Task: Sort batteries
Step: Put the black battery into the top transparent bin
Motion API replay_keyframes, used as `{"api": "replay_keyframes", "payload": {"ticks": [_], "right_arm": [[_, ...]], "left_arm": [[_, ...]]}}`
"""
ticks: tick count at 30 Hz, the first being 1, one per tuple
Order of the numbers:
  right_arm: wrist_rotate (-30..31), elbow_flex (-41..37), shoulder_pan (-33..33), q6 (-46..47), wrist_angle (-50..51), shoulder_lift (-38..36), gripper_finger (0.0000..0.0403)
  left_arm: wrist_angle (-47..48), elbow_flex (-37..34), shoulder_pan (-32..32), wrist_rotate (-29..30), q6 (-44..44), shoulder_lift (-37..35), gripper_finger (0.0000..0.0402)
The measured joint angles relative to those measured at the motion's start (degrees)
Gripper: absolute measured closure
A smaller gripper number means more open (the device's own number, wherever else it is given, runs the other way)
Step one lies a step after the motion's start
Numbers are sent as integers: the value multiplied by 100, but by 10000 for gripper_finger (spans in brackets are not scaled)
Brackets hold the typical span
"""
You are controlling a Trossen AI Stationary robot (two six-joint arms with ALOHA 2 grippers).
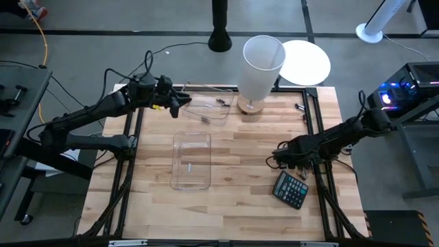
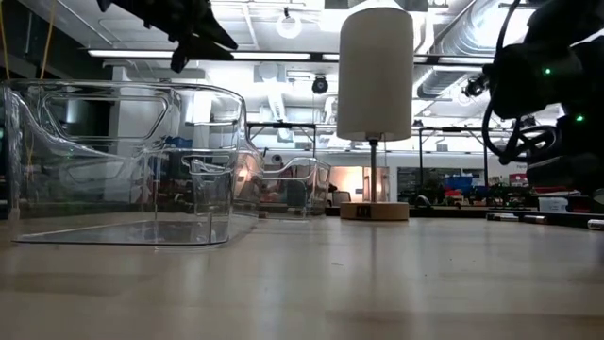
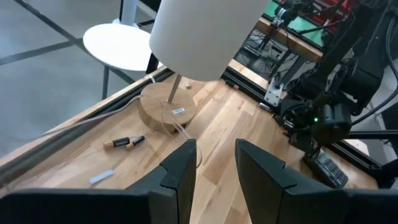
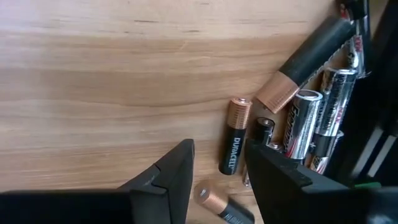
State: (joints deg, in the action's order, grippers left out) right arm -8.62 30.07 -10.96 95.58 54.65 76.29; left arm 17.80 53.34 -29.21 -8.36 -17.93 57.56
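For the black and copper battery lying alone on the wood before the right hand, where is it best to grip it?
Grip the black and copper battery across its black middle, from above. It lies flat with free wood on one long side; the silvery batteries crowd the other.

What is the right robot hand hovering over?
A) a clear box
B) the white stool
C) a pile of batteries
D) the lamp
C: the right gripper hangs just above the batteries lying together on the wooden table, beside the calculator.
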Motion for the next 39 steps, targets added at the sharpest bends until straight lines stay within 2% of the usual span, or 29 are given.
{"api": "replay_keyframes", "payload": {"ticks": [6, 9, 13, 17, 18, 20, 23, 27, 29, 33, 35, 39], "right_arm": [[131, -69, -2, -81, -223, 0, 269], [240, -71, 2, -38, -291, 2, 308], [371, -67, 2, -61, -356, 5, 383], [500, 27, -2, -99, -343, 17, 387], [636, 137, -4, -148, -259, 24, 391], [1502, 416, 17, -309, -96, 37, 396], [2022, 919, 111, -466, -113, -73, 397], [2930, 1392, 567, -1432, -1401, -85, 399], [3118, 1493, 886, -2140, -2419, -35, 399], [3165, 1684, 1710, -3623, -4511, 312, 400], [2997, 1849, 2095, -4183, -5346, 601, 397], [2344, 2546, 2621, -5080, -6209, 1272, 388]], "left_arm": [[-2, 0, 0, 0, 2, -2, 296], [-4, 0, 0, 0, 2, -2, 296], [-4, 0, 0, -1, 4, -3, 296], [-56, 0, -2, -87, 2, -162, 296], [-164, 0, -2, -186, 4, -243, 296], [-372, 4, -2, -302, 5, -429, 296], [-682, 4, -3, -309, 65, -716, 296], [-962, 7, -11, -291, 221, -1024, 296], [-1012, 7, -11, -288, 216, -1106, 296], [-1006, 7, -11, -285, 169, -1152, 296], [-1000, 7, -11, -281, 47, -1144, 296], [-976, 7, -11, -276, -92, -1132, 296]]}}
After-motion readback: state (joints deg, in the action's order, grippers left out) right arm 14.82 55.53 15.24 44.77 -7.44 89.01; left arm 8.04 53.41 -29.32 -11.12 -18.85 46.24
